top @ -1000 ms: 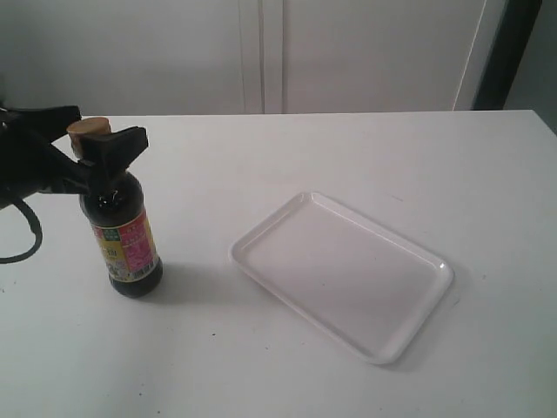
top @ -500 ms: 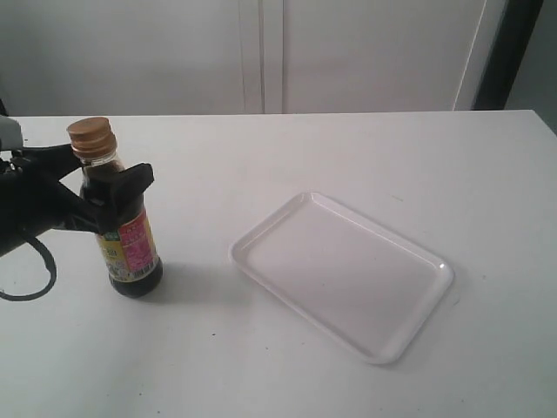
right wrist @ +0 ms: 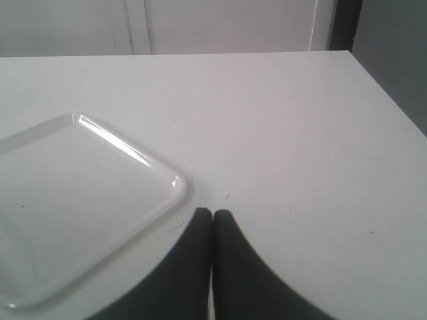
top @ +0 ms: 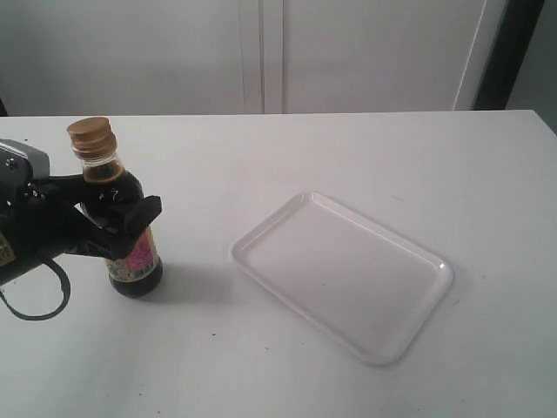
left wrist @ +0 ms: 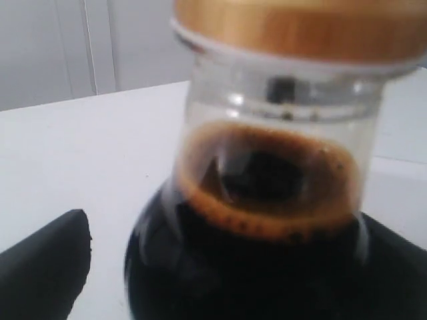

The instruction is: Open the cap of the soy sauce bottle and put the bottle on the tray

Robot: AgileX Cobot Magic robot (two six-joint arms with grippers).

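The soy sauce bottle (top: 110,186) stands upright on the table at the left, its golden-tan cap (top: 90,135) closed. My left gripper (top: 120,204) straddles the bottle's body just below the shoulders, jaws open. In the left wrist view the bottle (left wrist: 267,260) and cap (left wrist: 300,30) fill the frame, and a strip of bare table shows between one black finger (left wrist: 47,267) and the glass. The white tray (top: 344,274) lies empty to the right of the bottle. My right gripper (right wrist: 213,215) is shut and empty, beside a corner of the tray (right wrist: 80,193); it is out of the exterior view.
The white table (top: 348,148) runs back to a pale wall with panel seams. A black cable (top: 39,300) loops below the left arm. The table's right edge (right wrist: 380,100) shows in the right wrist view.
My left gripper has dropped from the cap and neck down to the bottle's body, uncovering the cap. The bottle and tray have stayed put.
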